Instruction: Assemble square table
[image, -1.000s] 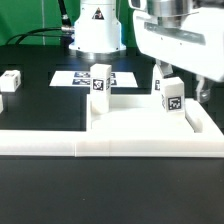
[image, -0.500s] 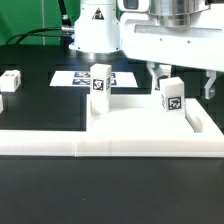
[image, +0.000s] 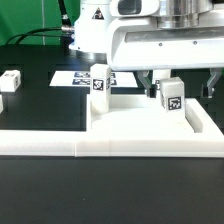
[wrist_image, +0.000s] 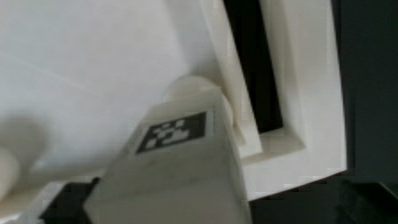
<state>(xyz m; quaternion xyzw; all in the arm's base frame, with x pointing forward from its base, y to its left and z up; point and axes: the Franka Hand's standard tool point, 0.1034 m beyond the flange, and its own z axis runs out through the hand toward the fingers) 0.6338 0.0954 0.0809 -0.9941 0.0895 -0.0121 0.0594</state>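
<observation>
The square table's white slab (image: 135, 118) lies flat against the border rail. Two tagged leg posts stand upright on it: one at the exterior view's left corner (image: 99, 82), one at the right corner (image: 170, 96). My gripper (image: 180, 86) hangs open over the right post, its fingers (image: 149, 82) standing wide on either side without touching it. In the wrist view that post (wrist_image: 175, 150) fills the foreground, tag facing the camera, with the slab (wrist_image: 89, 60) behind it. A loose leg post (image: 10, 82) lies on the black table at the far left.
The long low white border rail (image: 100, 147) runs along the front and turns up the exterior view's right side (image: 206, 120). The marker board (image: 68, 78) lies behind the slab. The robot's white base (image: 95, 30) stands at the back.
The gripper has moved toward the exterior view's left, from beside the right leg post to straddling it. The jaws stay wide. The posts have not moved.
</observation>
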